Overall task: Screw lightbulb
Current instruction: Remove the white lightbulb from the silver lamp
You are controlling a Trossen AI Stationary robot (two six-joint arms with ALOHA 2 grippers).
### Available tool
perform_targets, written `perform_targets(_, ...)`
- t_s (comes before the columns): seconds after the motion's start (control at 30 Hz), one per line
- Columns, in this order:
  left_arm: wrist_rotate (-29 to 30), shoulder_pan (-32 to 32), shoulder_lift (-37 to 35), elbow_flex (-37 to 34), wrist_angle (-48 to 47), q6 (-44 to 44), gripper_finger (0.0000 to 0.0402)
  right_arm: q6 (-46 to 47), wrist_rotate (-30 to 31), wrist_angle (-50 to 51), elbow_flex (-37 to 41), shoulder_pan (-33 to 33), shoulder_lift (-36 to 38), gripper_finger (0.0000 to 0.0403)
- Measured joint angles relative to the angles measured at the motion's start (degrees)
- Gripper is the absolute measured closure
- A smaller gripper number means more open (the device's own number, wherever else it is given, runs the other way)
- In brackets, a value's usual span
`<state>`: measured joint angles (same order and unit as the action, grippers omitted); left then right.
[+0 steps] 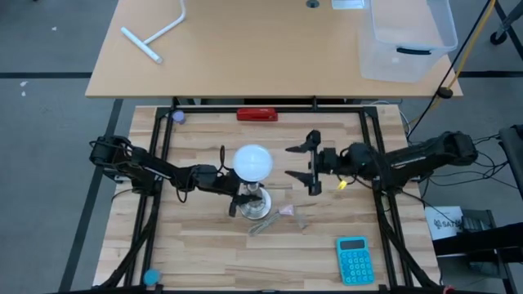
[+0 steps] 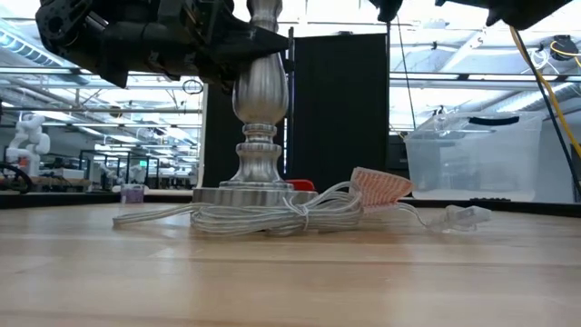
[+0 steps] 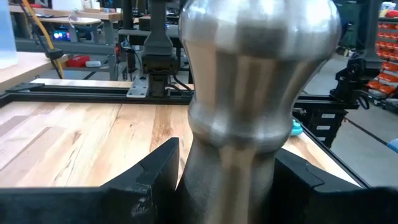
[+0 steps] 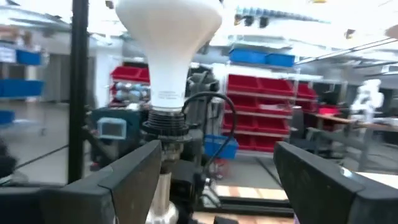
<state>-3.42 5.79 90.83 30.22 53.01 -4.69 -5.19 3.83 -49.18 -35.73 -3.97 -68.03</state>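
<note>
White bulb: the lightbulb (image 1: 252, 162) sat upright in the black socket (image 4: 165, 120) on top of the lamp stand (image 2: 259, 109), near the middle of the tabletop (image 1: 204, 253).
Handling: it looked light, smooth and probably breakable; the domed head seemed the place to hold it, with gentle pressure, since the narrow neck sat too close to the socket.
Left tool: the left tool (image 3: 227, 186) had its fingers on either side of the silver stem of the stand, closed against it and steadying it.
Right tool: the right tool (image 1: 311, 162) hung just beside the bulb with its fingers spread wide and nothing between them; in its wrist view the bulb stood ahead of the gap, not inside it.
Cord: a clear cable (image 2: 300, 213) lay bundled at the foot of the stand, with a small pink piece (image 1: 288, 211) beside it.
Clear bin: a plastic bin (image 1: 409, 37) stood on the far table; whether it held anything could not be told.
Other items: a blue calculator (image 1: 355, 260) lay well apart from the stand.
</note>
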Motion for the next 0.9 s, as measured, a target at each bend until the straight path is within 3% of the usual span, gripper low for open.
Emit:
perform_targets(0.2, 2.77, 0.04, 0.01, 0.0, 0.33, -0.54, 0.0211, -5.59, 10.58, -7.94, -2.51, -4.43, -8.93, 0.0101)
perform_targets(0.4, 7.33, 0.01, 0.04, 0.0, 0.79, -0.54, 0.0211, -9.06, 11.78, -13.69, -7.79, -7.29, -15.65, 0.0101)
perform_targets(0.57, 10.3, -0.01, 0.04, 0.02, 0.79, -1.09, 0.0211, -11.42, 18.2, -13.66, -12.67, -8.88, -18.78, 0.0101)
perform_targets(0.9, 17.07, -0.07, 0.01, 0.0, 0.74, -1.18, 0.0211, -12.51, 24.9, -9.88, -22.99, -9.37, -24.35, 0.0101)
